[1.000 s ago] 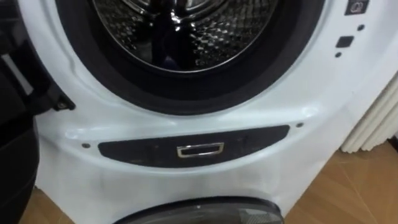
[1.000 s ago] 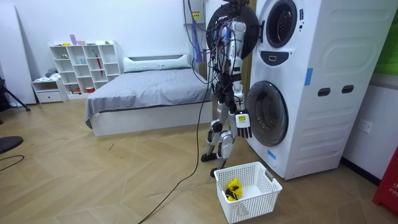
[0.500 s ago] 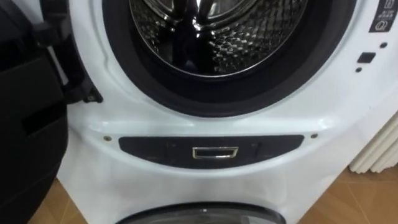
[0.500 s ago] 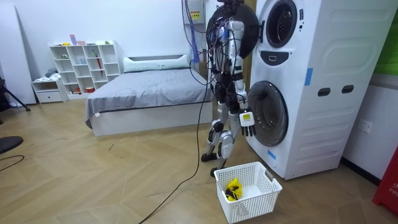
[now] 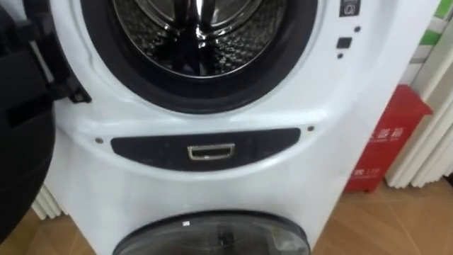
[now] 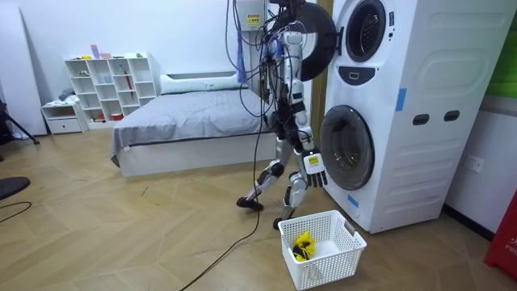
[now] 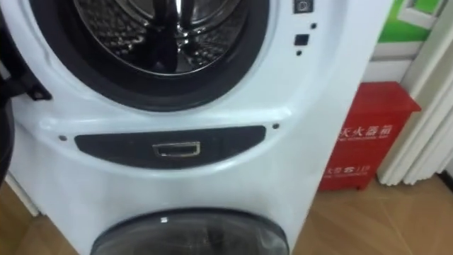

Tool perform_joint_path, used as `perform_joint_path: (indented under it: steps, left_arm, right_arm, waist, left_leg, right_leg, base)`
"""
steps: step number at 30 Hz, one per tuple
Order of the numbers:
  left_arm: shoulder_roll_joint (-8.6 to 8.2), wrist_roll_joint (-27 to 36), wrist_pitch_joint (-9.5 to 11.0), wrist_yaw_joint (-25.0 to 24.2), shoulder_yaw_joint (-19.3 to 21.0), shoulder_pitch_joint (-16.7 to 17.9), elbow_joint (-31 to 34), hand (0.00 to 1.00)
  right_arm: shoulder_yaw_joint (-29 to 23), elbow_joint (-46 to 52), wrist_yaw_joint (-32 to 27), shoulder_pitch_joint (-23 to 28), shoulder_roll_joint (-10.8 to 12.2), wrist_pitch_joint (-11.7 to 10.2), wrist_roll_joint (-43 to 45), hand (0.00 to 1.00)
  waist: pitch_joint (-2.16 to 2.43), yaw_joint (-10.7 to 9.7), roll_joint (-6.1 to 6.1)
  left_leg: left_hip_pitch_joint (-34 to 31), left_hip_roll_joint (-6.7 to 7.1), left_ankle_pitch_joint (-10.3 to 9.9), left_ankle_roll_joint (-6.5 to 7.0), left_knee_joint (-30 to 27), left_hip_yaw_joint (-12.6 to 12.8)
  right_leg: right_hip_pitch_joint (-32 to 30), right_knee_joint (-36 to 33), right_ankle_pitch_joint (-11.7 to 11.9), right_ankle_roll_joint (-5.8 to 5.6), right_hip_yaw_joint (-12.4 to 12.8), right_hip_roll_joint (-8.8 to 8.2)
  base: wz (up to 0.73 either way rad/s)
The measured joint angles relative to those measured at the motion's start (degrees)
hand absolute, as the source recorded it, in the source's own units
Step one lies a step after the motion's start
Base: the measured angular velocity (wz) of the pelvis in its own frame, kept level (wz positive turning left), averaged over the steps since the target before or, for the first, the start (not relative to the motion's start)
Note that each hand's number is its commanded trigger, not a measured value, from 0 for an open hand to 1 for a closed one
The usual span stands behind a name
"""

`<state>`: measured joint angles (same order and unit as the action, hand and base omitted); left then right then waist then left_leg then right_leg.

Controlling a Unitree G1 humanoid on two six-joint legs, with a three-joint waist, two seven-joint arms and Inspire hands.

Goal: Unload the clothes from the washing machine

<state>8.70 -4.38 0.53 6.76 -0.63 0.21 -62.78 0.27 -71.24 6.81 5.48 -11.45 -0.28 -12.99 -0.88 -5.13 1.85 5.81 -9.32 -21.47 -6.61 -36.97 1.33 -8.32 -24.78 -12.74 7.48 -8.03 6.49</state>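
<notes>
The right hand [image 6: 314,167] hangs low at the robot's side in the room view. Its fingers are loose and point down, with nothing in them. It is just in front of the round lower door [image 6: 347,147] of the stacked washing machine [image 5: 212,122].

The robot stands close before the machine, facing it, with one leg set back. Its head is level with the upper opening. There the metal drum [image 5: 212,35] sits inside a dark ring, and I cannot tell whether any cloth lies in it. The dark upper door [image 5: 21,142] stands swung open on the robot's left. Under the opening is a dark panel [image 5: 141,147] with a small silver handle [image 5: 210,151].

A yellow and dark piece of clothing [image 6: 303,245] lies in the white basket [image 6: 335,260] on the wood floor near the robot's feet. A red box [image 7: 368,131] stands beside the machine on the robot's right. A bed [image 6: 194,121] and a white shelf [image 6: 109,85] are well behind the robot.
</notes>
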Motion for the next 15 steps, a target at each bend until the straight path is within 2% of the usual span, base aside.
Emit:
perform_joint_path:
  steps: [1,2,4,5,6,7,8,9,10,11,12,13,14,15]
  left_arm:
    - [0.0,-0.1,0.4,0.0,-1.0,-1.1,-0.1,0.0]
    - [-0.01,-0.2,0.6,0.0,-1.4,-1.4,-0.1,0.0]
    - [-0.26,-0.3,1.4,-0.3,-2.1,-1.9,-0.4,0.0]
    - [-0.27,-0.3,1.5,-0.5,-2.2,-1.7,-0.6,0.0]
    - [-0.25,-0.2,1.5,-0.8,-2.4,-1.2,-1.2,0.0]
    - [-0.25,-0.1,1.5,-1.1,-2.8,0.4,-1.5,0.0]
    - [-0.27,-0.1,1.5,-1.2,-2.9,1.0,-1.9,0.0]
    - [-0.31,0.4,1.5,-1.2,-2.9,2.1,-2.9,0.0]
    - [-0.22,0.5,1.5,-1.2,-2.9,2.9,-3.6,0.0]
    - [-0.17,0.4,1.5,-1.1,-2.8,3.4,-3.7,0.0]
    - [-0.07,0.4,1.5,-1.0,-2.9,3.7,-3.8,0.0]
    - [0.03,0.5,2.1,-0.9,-2.9,3.6,-3.8,0.0]
    - [0.05,0.5,2.5,-0.9,-2.9,3.6,-3.8,0.0]
    - [0.2,0.6,2.7,-0.9,-2.9,3.7,-3.8,0.0]
  right_arm:
    - [0.0,0.0,0.0,0.1,0.1,0.0,-0.2,0.0]
    - [0.0,0.0,0.1,-0.2,0.1,0.0,-0.1,0.0]
    - [-0.4,0.0,0.0,-1.1,0.5,-0.3,-0.2,0.0]
    - [-0.5,0.0,0.0,-1.1,0.6,-0.3,-0.2,0.0]
    - [-0.4,0.0,0.1,-0.9,0.8,-0.1,-0.2,0.0]
    - [-0.4,0.2,0.1,-0.7,0.8,0.0,-0.5,0.0]
    - [-0.4,0.2,0.1,-0.5,0.7,0.0,-0.8,0.0]
    - [-0.3,0.2,0.0,-0.4,0.7,0.3,-1.6,0.0]
    - [-0.5,0.2,-0.3,-0.4,0.7,0.4,-2.7,0.0]
    - [-0.9,0.2,-0.4,-0.1,0.7,0.4,-3.0,0.0]
    - [-1.6,0.1,-0.5,0.5,0.6,0.4,-3.3,0.0]
    - [-1.6,0.0,-0.5,0.9,0.4,0.4,-3.8,0.0]
    - [-1.6,-0.1,-0.5,1.0,0.3,0.3,-4.0,0.0]
    - [-1.4,-0.3,-0.7,1.3,0.3,0.2,-4.5,0.0]
  waist:
    - [-0.08,0.0,0.11]
    - [-0.05,0.0,0.16]
    - [-0.07,0.6,0.29]
    - [-0.08,0.8,0.04]
    - [-0.04,0.9,-0.51]
    - [0.1,0.8,-0.79]
    - [0.1,0.8,-0.99]
    - [0.17,0.9,-1.32]
    - [0.15,0.7,-1.21]
    - [0.24,0.3,-1.1]
    - [0.52,-0.7,-0.7]
    - [0.44,-0.8,-0.98]
    - [0.45,-0.7,-1.19]
    - [0.71,0.1,-2.14]
  left_leg:
    - [1.0,-0.05,-2.4,0.4,5.1,0.0]
    - [1.2,0.0,-3.3,0.67,7.4,0.1]
    - [1.8,0.83,-5.2,2.64,15.8,0.7]
    - [1.4,1.27,-4.9,4.51,16.5,1.1]
    - [-0.2,2.41,-3.5,5.85,16.4,1.7]
    - [-1.0,3.85,-2.2,6.9,16.4,2.0]
    - [-1.3,4.54,-1.6,7.39,16.4,2.2]
    - [-1.9,5.73,-0.2,8.44,16.8,3.1]
    - [-2.9,6.23,0.8,9.3,16.7,3.6]
    - [-3.3,6.16,1.2,9.74,16.7,3.6]
    - [-4.2,5.77,2.4,9.61,17.1,3.8]
    - [-4.2,4.76,4.0,8.9,18.4,6.7]
    - [-4.1,4.61,4.7,8.62,19.1,8.1]
    - [-3.9,4.8,6.2,7.81,20.5,11.1]
  right_leg:
    - [-1.8,-0.1,1.2,-0.29,-0.3,0.0]
    - [-2.9,-0.1,1.9,-0.44,-0.4,-0.02]
    - [-6.0,0.7,5.9,-1.39,-0.1,-0.25]
    - [-6.2,1.5,7.2,-1.74,-0.1,-0.59]
    - [-5.8,4.1,10.2,-2.39,-0.3,-1.6]
    - [-5.1,7.3,12.9,-3.09,-0.5,-2.74]
    - [-4.4,9.2,14.5,-3.41,-0.4,-3.31]
    - [-3.6,12.6,17.8,-4.94,0.1,-4.26]
    - [-3.6,12.6,18.8,-7.7,-0.2,-5.55]
    - [-3.6,10.1,17.4,-8.35,-0.9,-6.3]
    - [-2.4,4.5,12.7,-8.68,-1.6,-8.31]
    - [0.1,-0.2,8.2,-9.14,-1.1,-10.58]
    - [1.7,-1.7,6.1,-9.9,-0.5,-11.55]
    - [5.0,-3.2,2.9,-10.98,0.2,-13.37]
  base:
    - [0.16]
    - [0.0]
    - [-0.13]
    - [-0.08]
    - [-0.07]
    - [-0.07]
    - [-0.11]
    - [-0.09]
    - [0.0]
    - [0.45]
    - [0.79]
    - [0.82]
    - [0.61]
    - [0.25]
